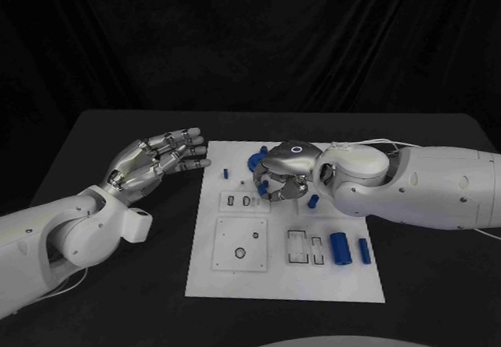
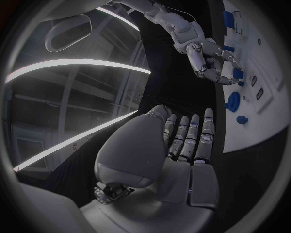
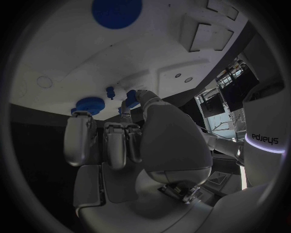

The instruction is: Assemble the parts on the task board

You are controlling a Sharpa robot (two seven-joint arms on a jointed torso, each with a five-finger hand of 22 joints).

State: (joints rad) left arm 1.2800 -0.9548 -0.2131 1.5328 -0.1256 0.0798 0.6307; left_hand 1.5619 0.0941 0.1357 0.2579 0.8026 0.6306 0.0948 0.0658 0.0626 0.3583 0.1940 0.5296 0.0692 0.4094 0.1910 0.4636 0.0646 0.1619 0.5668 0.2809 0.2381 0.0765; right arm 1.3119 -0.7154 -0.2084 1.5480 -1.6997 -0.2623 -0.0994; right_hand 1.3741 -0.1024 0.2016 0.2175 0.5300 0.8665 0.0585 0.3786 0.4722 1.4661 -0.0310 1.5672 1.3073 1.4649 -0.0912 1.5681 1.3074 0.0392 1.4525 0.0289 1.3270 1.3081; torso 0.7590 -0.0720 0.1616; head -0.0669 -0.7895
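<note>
Task board [image 1: 284, 287] lies mid-table, white plate with recessed slots. Right hand [image 1: 283, 173] hangs over its far edge, fingers curled down among blue parts [image 1: 340, 248]; can't tell if it holds one. Left hand [image 1: 158, 161] hovers off the board's far-left corner, fingers apart, empty. Risk: curled fingers likely knock neighbouring small pieces, or the part slips.

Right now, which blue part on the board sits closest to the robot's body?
The shorter blue cylinder, lying flat at the task board's right edge. Its longer twin lies beside it, slightly farther; the remaining blue parts cluster near the right hand.
</note>
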